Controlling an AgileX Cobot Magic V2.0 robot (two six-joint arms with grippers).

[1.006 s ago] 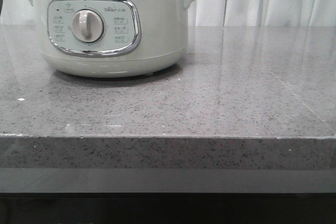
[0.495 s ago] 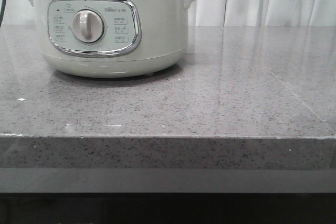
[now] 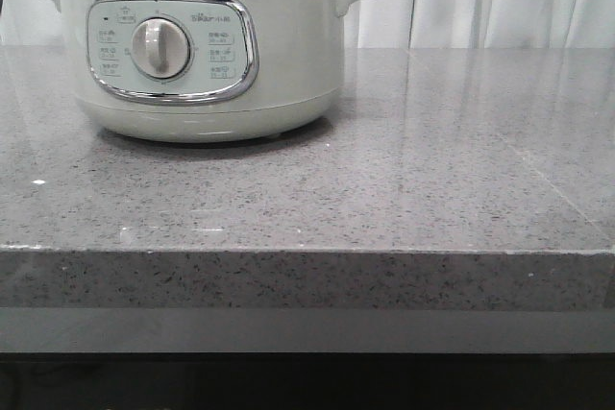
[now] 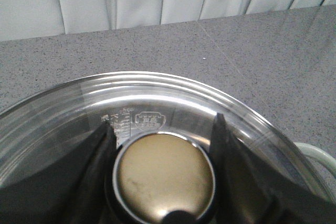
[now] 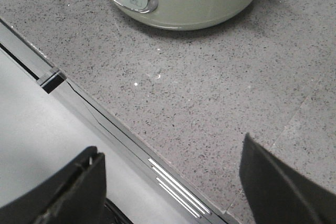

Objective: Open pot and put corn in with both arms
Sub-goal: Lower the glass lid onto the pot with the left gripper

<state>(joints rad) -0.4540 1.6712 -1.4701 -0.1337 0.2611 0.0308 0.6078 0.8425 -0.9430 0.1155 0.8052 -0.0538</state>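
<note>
A: Start with the biggest thing. The speckled grey surface (image 3: 404, 189) fills most of the front view, and the pot (image 3: 197, 55) stands at its upper left, dial facing the camera.

B: Is it open?

A: No. In the left wrist view the glass lid (image 4: 173, 98) sits across the steel rim, with its round brass-coloured knob (image 4: 164, 177) at the lower middle of the frame.

B: And the left gripper (image 4: 164, 174)?

A: Its jaws stand apart, one on either side of the knob. They touch it; I would judge them already clamped.

B: The right gripper (image 5: 170, 182)?

A: Jaws wide apart and holding nothing, over the near edge of the surface, with the pot at the top of that frame.

B: The corn?

A: Not in any view.

B: What could go wrong?

A: My guess: the knob is smooth and domed, so a shallow or off-centre pinch could slip, and the lid would tilt or drop back on the rim. A skewed lift might drag the pot.
</note>
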